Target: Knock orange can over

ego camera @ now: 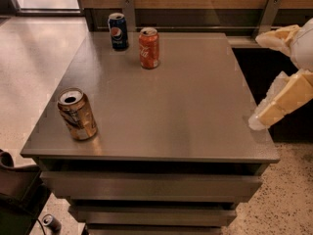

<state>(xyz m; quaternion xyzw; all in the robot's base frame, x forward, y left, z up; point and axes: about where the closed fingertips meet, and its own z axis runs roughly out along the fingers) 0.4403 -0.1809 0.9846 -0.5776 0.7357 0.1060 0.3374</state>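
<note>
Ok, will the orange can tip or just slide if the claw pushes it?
Probably tips if hit high: the orange can stands upright, tall and narrow, with an opened top, so perhaps light. The smooth table may let it slide if pushed low. Once down it could roll off the near left edge. The claw hangs beyond the right edge.

We are showing only our gripper [255, 80], which is sitting at the right edge of the camera view. Its two fingers [286, 97] are wearing a pale cream-yellow covering, matte and blocky, with flat faces and squared edges. They are standing well apart. The lower finger is ending in a lighter, whitish tip, while the upper one is looking shorter and more rounded at its end. Behind them a smooth, rounded white housing [305, 45] is showing, cut off by the frame. We are not making out any cables, screws or markings.
</note>
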